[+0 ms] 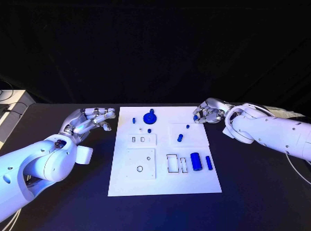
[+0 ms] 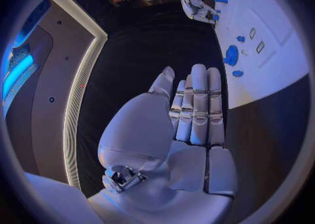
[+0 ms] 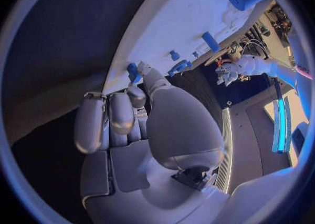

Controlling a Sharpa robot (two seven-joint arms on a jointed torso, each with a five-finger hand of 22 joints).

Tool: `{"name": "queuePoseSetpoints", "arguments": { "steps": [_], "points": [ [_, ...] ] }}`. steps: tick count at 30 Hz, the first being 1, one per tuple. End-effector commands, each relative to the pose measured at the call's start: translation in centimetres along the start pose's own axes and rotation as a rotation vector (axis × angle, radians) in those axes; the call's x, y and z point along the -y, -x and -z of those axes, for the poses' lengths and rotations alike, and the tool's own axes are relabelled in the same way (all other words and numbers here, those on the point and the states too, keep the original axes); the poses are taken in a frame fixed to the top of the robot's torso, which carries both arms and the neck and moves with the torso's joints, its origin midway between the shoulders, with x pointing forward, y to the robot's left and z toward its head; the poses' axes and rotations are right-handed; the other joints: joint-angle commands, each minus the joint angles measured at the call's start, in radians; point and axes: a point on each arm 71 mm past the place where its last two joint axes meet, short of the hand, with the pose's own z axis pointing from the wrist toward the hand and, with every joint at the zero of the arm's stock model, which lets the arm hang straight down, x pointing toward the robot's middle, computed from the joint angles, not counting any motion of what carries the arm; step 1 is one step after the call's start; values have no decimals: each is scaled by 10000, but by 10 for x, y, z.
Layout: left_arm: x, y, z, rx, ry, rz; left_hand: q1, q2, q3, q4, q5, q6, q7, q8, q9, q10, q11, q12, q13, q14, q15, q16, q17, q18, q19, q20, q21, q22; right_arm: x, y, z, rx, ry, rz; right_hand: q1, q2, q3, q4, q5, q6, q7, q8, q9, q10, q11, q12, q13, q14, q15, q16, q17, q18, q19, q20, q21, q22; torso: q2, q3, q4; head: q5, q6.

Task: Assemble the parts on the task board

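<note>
The white task board point(image 1: 162, 180) lies mid-table. On it are a blue round disc point(image 1: 150, 117), a short blue peg point(image 1: 180, 137), a thick blue cylinder point(image 1: 195, 158) and a blue bar point(image 1: 208, 162). My right hand point(image 1: 209, 113) hovers at the board's far right corner, fingers curled, pinching a small blue part point(image 3: 133, 71) at its fingertips. My left hand point(image 1: 93, 120) is beside the board's far left corner, fingers stretched out and holding nothing. The left wrist view has the disc point(image 2: 231, 56) beyond those fingers point(image 2: 197, 103).
White raised blocks sit on the board: a slotted one point(image 1: 143, 139), a square plate with holes point(image 1: 140, 163) and a frame point(image 1: 172, 163). Tiny blue pieces point(image 1: 134, 120) point(image 1: 188, 126) lie near the far edge. Black tabletop point(image 1: 252, 192) surrounds the board.
</note>
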Motion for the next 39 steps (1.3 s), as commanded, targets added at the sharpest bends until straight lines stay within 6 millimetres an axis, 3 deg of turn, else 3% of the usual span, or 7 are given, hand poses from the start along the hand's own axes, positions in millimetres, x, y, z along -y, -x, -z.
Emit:
{"name": "queuePoseSetpoints", "arguments": {
  "steps": [1, 4, 22, 28, 32, 39],
  "points": [
    [1, -2, 0, -153, -113, 65, -34, -42, 32, -35, 31, -8, -2, 9, -1, -67, 18, 15, -12, 68, -15, 56, 31, -55, 66, 18, 67, 22, 0, -3, -1, -268, -29, 77, -61, 207, 195, -58, 67, 125, -27, -55, -12, 37, -37, 34, 29, 0, -40, -36, 19, -54, 365, -33, 36, 1793, 1, -4, 6, 1, -9],
    [1, -1, 0, -144, -105, 61, -34, -42, 32, -35, 31, -8, -2, 9, -1, -67, 18, 15, -12, 68, -15, 56, 31, -55, 66, 18, 67, 22, 1, -4, -1, -314, -56, 78, -112, 308, 358, -134, 52, 209, -52, -51, -10, 48, -56, 51, 57, 7, -61, -44, 30, -59, 361, -54, 33, 1791, -3, -5, 3, -4, -20],
    [1, -1, 0, -133, -68, 52, -36, -42, 40, -34, 31, -21, 7, 7, -2, -84, 24, 14, -12, 80, -14, 100, 68, -46, 63, 18, 107, 42, 2, -5, -4, -327, -167, 145, -218, 277, 497, -278, 0, 254, -71, -41, -7, 82, -65, 68, 100, 17, -66, -40, 83, -68, 366, -64, 52, 1795, 2, 8, -5, 18, -49],
    [1, -1, 0, -152, -62, 59, -42, -40, 46, -30, 31, -30, 11, 8, -1, -95, 27, 18, -11, 76, -10, 119, 86, -43, 55, 21, 129, 53, 0, -4, -4, -2, -133, 26, -338, 510, 559, -169, 39, 680, -256, 20, 5, 182, -162, 162, 171, 26, -136, -35, 111, -84, 380, -109, 102, 1808, 3, 7, -16, 13, -51],
    [0, -1, 0, -187, -24, 62, -51, -17, 57, -13, 28, 40, -5, 18, 3, -1, -3, 27, -9, 80, -27, 129, 95, -41, 49, 20, 143, 59, -2, -1, -4, 515, -152, -68, -392, 695, 527, -40, 84, 1155, -494, 159, 32, 318, -303, 269, 254, 36, -227, -22, 146, -103, 389, -177, 134, 1815, -1, 6, -6, 4, -60],
    [-1, -2, 0, -227, 138, -89, -124, 53, 58, 93, 27, 466, -117, 57, 14, 570, -189, 73, 15, 184, -138, 167, 115, -57, 108, -33, 178, 69, -8, 2, -4, 1098, -255, -134, -274, 907, 411, -86, 81, 1486, -680, 271, 56, 480, -434, 289, 332, 48, -330, -15, 203, -150, 400, -300, 186, 1826, -16, 1, -7, 38, -51]
  ]
}}
